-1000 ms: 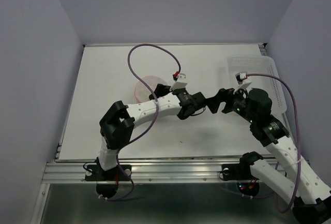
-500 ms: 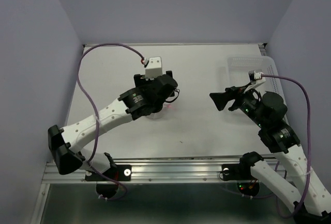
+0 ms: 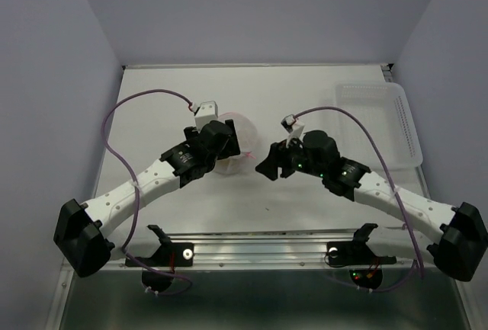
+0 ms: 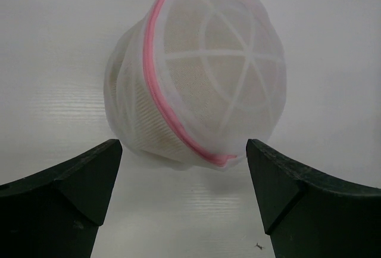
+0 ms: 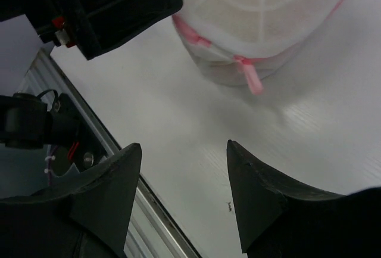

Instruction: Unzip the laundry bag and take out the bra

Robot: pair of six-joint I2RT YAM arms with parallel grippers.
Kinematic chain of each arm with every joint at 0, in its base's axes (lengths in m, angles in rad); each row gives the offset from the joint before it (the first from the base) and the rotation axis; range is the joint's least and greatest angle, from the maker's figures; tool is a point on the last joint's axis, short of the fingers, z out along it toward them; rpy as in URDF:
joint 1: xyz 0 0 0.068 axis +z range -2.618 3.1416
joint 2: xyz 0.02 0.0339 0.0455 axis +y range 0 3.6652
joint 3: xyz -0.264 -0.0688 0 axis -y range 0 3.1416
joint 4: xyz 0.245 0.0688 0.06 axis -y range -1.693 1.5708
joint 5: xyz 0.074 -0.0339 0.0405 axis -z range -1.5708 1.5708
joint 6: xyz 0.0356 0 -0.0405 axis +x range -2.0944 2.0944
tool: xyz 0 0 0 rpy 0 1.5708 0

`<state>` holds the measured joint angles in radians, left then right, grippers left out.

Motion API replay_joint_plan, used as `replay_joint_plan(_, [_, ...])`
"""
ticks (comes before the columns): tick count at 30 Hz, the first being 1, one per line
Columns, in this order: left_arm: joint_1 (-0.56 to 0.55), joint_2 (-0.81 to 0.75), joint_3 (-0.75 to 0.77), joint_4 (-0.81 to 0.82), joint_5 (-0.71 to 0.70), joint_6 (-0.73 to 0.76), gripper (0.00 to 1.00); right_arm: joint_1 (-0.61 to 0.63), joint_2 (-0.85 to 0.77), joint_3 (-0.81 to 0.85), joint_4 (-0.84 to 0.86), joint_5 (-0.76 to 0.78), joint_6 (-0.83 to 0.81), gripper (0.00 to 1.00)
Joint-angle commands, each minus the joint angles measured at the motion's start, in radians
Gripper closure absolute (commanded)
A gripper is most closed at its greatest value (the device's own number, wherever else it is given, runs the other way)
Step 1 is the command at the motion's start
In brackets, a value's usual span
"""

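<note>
The laundry bag [image 3: 242, 143] is a small rounded white mesh pouch with pink zipper trim, lying on the white table between the two grippers. It fills the upper middle of the left wrist view [image 4: 196, 67], with beige cloth showing through the mesh. In the right wrist view [image 5: 262, 19] its pink zipper pull tab [image 5: 252, 79] hangs at the front. My left gripper [image 3: 227, 141] is open and empty, above the bag's left side. My right gripper [image 3: 268, 164] is open and empty, a little short of the pull tab [image 5: 184, 151].
A clear plastic tray [image 3: 381, 116] lies at the back right of the table. The left arm's black wrist [image 5: 95, 2] is close to the bag in the right wrist view. The table's metal front rail [image 3: 259, 246] runs along the near edge.
The left gripper has stayed open close to the bag. The right arm has swung left from near the tray to the bag's right side.
</note>
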<state>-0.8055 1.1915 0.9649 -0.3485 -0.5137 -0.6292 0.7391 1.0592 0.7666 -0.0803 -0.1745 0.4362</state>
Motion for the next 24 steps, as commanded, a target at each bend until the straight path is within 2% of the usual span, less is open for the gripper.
replay_joint_plan(1, [0.046,-0.044,-0.031,0.095,0.04,-0.009,0.02,0.134,0.102,0.014,0.201,0.087,0.052,0.36])
replay_joint_plan(5, [0.094,-0.061,-0.072,0.147,0.061,-0.007,0.03,0.169,0.231,0.037,0.279,0.155,0.084,0.43])
replay_joint_plan(11, [0.124,-0.043,-0.086,0.206,0.122,0.011,0.04,0.169,0.346,0.069,0.333,0.2,0.093,0.44])
replay_joint_plan(24, [0.167,-0.006,-0.088,0.227,0.161,0.029,0.07,0.169,0.453,0.092,0.41,0.329,0.091,0.44])
